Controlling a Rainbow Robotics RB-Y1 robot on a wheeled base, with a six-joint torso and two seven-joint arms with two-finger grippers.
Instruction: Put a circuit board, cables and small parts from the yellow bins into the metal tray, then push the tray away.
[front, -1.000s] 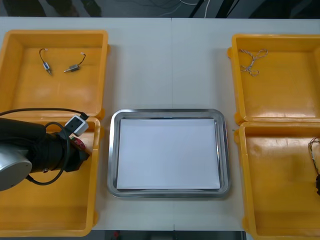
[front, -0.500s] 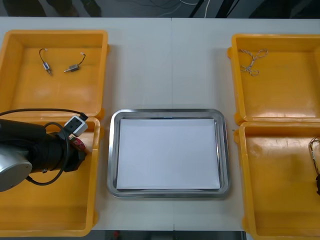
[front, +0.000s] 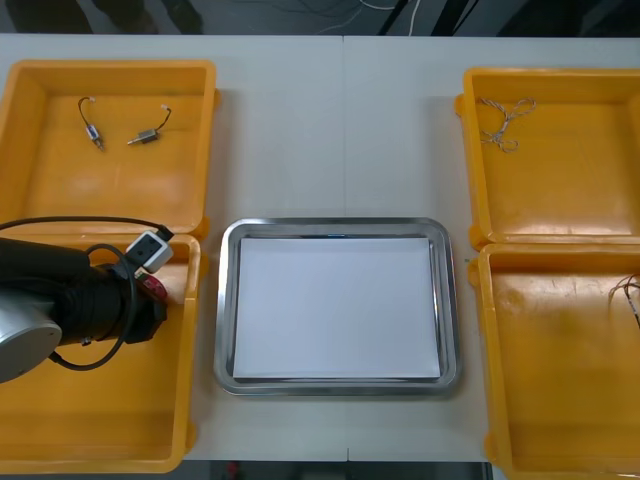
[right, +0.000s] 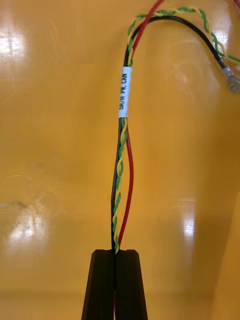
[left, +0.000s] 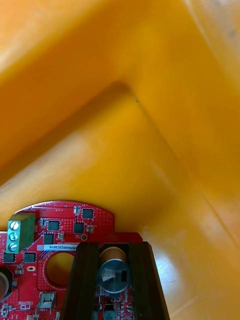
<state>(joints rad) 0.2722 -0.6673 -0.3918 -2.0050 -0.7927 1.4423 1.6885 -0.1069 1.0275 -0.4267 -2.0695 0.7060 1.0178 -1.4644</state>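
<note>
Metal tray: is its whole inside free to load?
The metal tray is bare rim to rim; so is the table beyond it. Nearly empty: the near left bin, where the left gripper holds the circuit board. The right gripper holds a cable.

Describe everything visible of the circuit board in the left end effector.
The round red circuit board carries a green screw terminal block, small black chips, a white label and a round hole. The left end effector is closed on a silver-topped cylindrical component standing on it, inside the near left yellow bin.
</note>
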